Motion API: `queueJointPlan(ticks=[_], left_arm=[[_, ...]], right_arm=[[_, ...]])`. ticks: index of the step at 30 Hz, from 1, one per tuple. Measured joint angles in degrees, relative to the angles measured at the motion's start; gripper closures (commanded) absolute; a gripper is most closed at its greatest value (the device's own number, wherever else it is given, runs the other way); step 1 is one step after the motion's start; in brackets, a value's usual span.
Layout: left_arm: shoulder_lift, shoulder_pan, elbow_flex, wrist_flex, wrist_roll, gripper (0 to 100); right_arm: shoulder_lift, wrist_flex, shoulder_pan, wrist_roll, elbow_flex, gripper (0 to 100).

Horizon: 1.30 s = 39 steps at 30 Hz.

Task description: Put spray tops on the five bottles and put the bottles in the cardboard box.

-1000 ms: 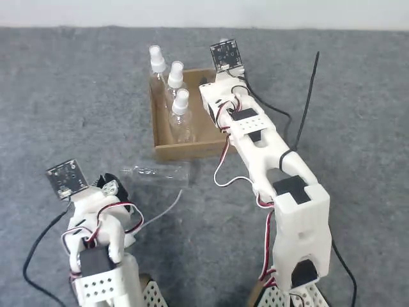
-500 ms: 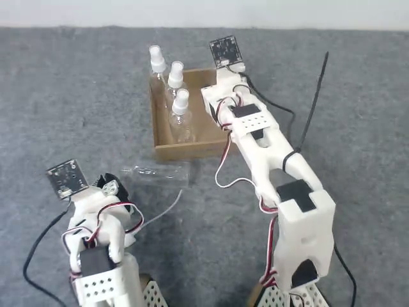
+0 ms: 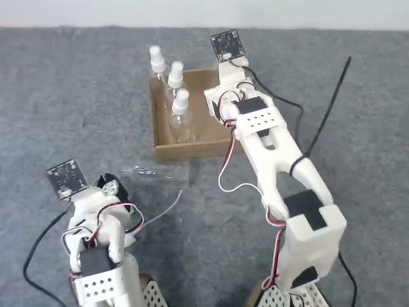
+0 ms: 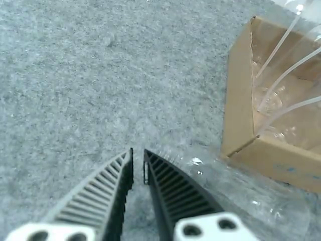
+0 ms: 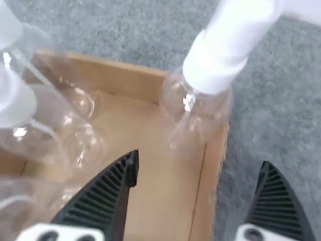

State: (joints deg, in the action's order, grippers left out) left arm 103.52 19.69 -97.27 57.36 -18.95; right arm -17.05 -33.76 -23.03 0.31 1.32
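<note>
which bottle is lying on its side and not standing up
The clear bottle on the carpet, just outside the cardboard box along its outer wall. It lies flat, while the other bottles stand upright inside the box.

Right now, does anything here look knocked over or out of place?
Yes. One clear bottle lies on its side on the grey carpet, outside the cardboard box, seemingly without a spray top. The other bottles stand upright inside the box, capped.
</note>
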Motion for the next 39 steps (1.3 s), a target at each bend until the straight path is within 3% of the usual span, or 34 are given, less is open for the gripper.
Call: queueJointPlan(ticks=[26, 35, 39], left_arm=[[0.00, 0.00, 0.00, 0.00, 0.00, 97], [0.00, 0.00, 0.00, 0.00, 0.00, 97], [0.00, 0.00, 0.00, 0.00, 0.00, 97]], right_arm=[[22.24, -31.82, -0.35, 0.00, 0.00, 69.6], [24.88, -41.23, -8.70, 0.00, 0.00, 69.9], [24.88, -44.31, -11.87, 0.18, 0.00, 78.2]])
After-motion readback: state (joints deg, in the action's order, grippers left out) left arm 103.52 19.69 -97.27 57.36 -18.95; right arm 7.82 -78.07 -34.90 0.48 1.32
